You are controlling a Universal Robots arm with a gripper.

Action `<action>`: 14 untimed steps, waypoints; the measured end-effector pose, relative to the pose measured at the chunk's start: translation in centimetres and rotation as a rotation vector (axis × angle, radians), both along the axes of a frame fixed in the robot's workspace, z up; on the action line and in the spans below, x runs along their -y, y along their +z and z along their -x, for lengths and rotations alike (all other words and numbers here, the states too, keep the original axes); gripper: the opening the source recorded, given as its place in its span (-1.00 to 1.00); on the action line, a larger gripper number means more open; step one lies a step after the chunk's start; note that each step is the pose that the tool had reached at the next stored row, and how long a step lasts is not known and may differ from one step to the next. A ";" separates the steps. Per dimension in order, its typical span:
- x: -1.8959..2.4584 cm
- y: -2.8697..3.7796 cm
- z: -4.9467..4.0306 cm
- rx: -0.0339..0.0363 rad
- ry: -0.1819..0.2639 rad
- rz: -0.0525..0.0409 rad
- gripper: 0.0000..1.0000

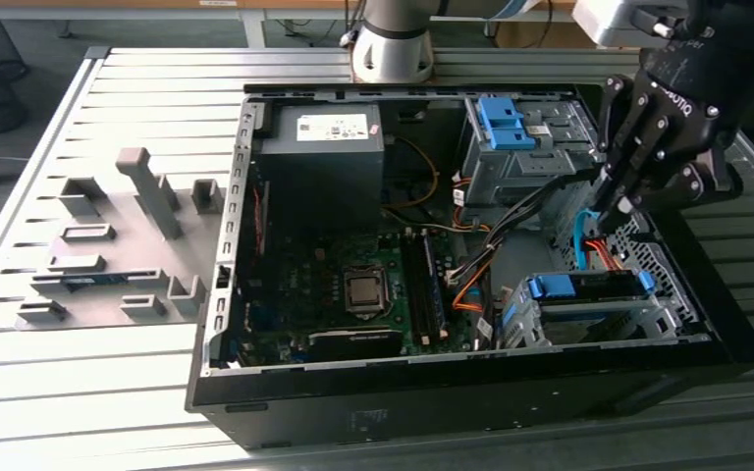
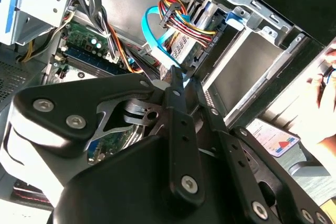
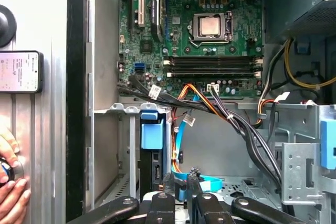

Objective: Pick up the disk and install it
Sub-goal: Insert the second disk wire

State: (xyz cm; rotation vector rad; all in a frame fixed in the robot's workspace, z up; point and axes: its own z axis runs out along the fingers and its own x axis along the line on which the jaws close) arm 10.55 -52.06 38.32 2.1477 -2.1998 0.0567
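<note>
Exterior view: my gripper (image 1: 622, 201) hangs above the disk (image 1: 591, 287) in its cage; jaw state unclear.

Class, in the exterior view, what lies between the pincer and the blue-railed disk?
In the exterior view, a light blue cable and orange-red wires run between the pincer and the disk.

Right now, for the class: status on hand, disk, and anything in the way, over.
Hand above case interior, beside drive cage. Disk sitting in cage, not in hand. Blue and orange cables just below hand.
</note>
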 end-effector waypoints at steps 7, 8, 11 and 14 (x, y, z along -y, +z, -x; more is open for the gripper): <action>-0.02 -0.68 0.00 0.0015 0.000 0.0186 -0.52; -0.02 -0.76 0.00 0.0025 0.000 0.0251 -0.55; -0.02 -0.96 0.00 0.0061 0.000 0.0410 -0.68; 0.10 -1.01 0.00 0.0065 0.000 0.0421 -0.68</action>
